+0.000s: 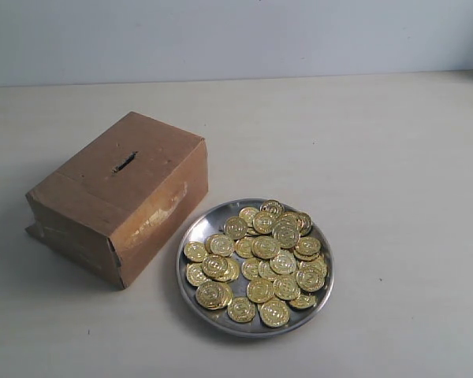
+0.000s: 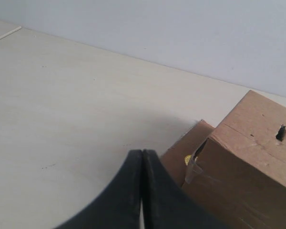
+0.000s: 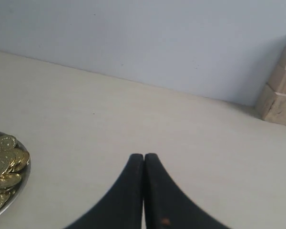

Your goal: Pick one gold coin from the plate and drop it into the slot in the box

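Note:
A round silver plate (image 1: 191,234) heaped with several gold coins (image 1: 264,248) sits in the middle of the table in the exterior view. To its left stands the brown cardboard box (image 1: 142,216), its dark slot (image 1: 124,163) on top. Neither gripper shows in the exterior view. In the left wrist view my left gripper (image 2: 142,152) is shut with nothing in it, the box (image 2: 248,171) and slot (image 2: 280,133) close beside it. My right gripper (image 3: 144,156) is shut and empty over bare table, with the plate's rim (image 3: 14,200) and coins (image 3: 2,164) off to one side.
Pale wooden blocks (image 3: 280,90) are stacked against the back wall in the right wrist view. A small yellow spot (image 2: 187,160) shows at the box's loose flap. A light wall runs along the far table edge.

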